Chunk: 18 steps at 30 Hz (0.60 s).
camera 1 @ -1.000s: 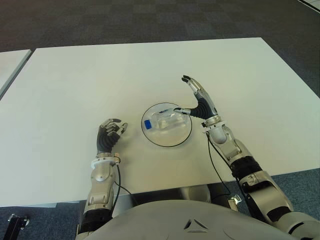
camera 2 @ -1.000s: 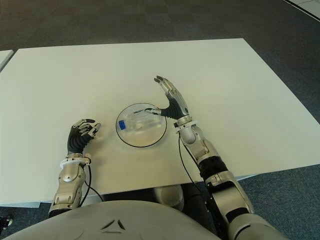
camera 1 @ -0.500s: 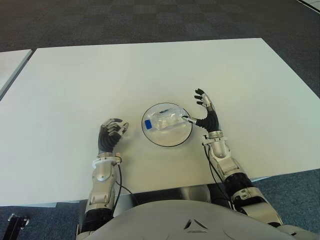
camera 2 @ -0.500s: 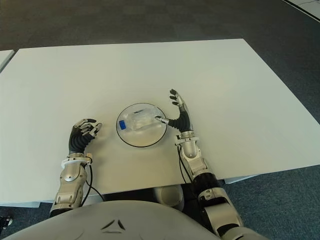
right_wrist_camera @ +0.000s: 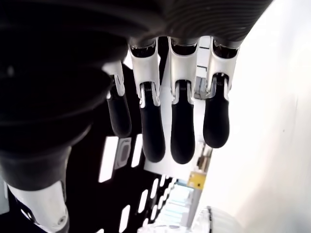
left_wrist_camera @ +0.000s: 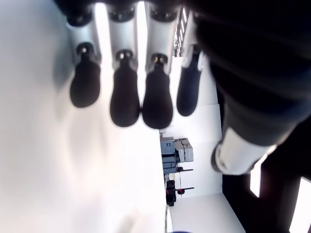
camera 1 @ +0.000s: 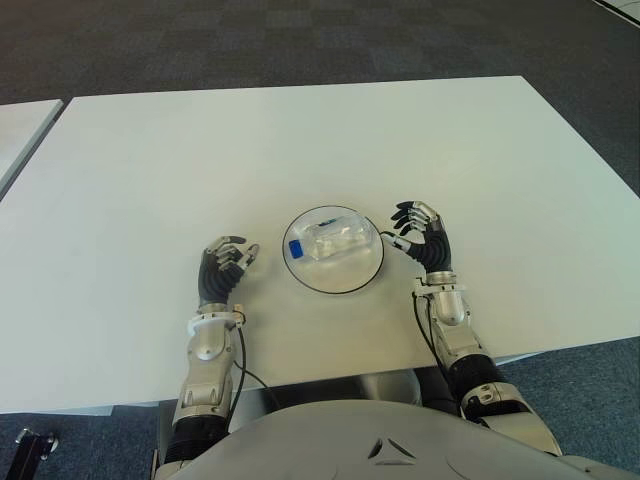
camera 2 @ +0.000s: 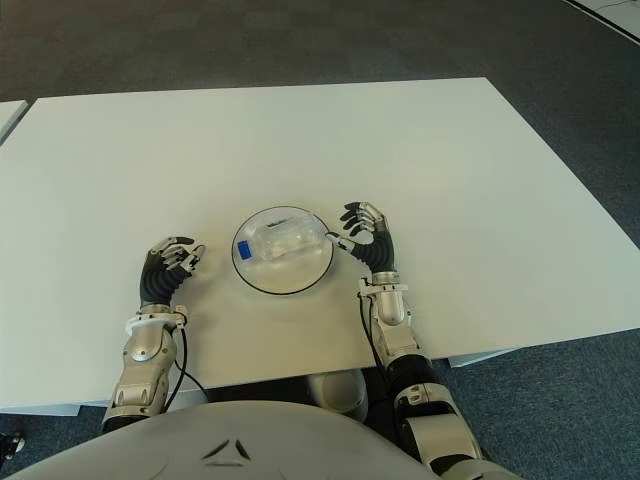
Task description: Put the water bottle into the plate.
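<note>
Bottle (camera 1: 331, 240) lies on its side in the plate (camera 1: 333, 280). Right hand (camera 1: 424, 234) just beside the rim, fingers curled, empty (left hand (camera 1: 222, 270) likewise). Retreat without nudging the plate.

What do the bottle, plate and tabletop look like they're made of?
Water bottle: clear, likely thin plastic, since the plate shows through it; blue cap.
Plate: pale and see-through with a dark rim, so glass or clear plastic; can't tell which.
Table: matte white, uniform with no grain, probably laminate.
Right hand and left hand flank the plate, curled, holding nothing.
</note>
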Motion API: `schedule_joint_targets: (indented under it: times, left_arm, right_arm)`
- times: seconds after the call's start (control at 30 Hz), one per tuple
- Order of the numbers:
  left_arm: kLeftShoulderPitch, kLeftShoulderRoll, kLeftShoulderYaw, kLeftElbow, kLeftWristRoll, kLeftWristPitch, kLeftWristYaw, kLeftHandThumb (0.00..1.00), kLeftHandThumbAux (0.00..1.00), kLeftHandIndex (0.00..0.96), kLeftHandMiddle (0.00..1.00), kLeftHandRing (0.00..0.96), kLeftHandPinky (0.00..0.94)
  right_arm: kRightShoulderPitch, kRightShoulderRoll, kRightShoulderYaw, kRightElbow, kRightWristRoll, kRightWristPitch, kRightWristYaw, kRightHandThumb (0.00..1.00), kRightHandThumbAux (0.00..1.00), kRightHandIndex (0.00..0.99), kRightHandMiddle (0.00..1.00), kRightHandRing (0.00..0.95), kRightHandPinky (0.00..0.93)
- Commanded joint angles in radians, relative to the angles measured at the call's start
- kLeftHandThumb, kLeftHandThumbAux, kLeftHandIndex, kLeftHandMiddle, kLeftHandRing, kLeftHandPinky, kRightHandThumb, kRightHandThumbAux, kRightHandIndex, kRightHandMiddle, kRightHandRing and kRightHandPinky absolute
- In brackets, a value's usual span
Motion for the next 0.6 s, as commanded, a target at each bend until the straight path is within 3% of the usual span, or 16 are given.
schedule_joint_targets:
  times: [0.03,0.6]
  left_arm:
    - [0.004,-0.003,-0.002,0.006,0.007,0.024,0.01,0.706,0.712,0.437,0.719,0.699,0.68]
    - [0.006,0.004,-0.003,-0.004,0.014,0.032,0.009,0.705,0.713,0.438,0.717,0.697,0.684]
  right_arm:
    - [0.038,0.023,-0.005,0.039,0.009,-0.062,0.025,0.704,0.727,0.431,0.688,0.711,0.744]
    - [0.055,0.067,-0.042,0.082,0.026,-0.112,0.058,0.706,0.727,0.435,0.743,0.766,0.782]
